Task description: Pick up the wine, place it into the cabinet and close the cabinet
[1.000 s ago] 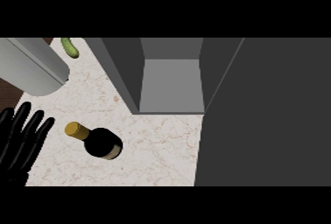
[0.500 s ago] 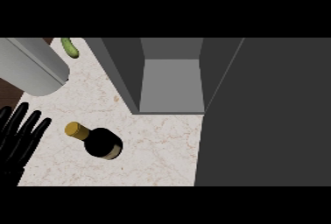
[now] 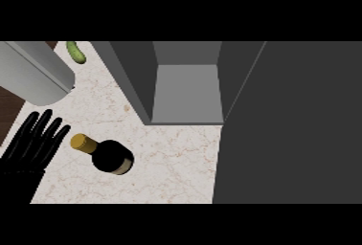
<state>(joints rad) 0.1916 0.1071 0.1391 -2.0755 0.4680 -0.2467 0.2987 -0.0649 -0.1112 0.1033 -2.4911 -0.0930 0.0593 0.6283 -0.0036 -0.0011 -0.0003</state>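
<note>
**Wine bottle on the worktop, cabinet open**

I see the wine bottle (image 3: 109,157) standing on the pale marbled worktop (image 3: 170,167), gold cap (image 3: 83,142) toward the left hand (image 3: 32,143). That hand rests at the left edge, fingers straight and released, just beside the bottle without touching it. The cabinet (image 3: 185,91) stands open behind, its door (image 3: 297,124) at the right. A green vegetable (image 3: 75,51) lies at the rear left, beside a grey cylinder (image 3: 32,72).
</note>
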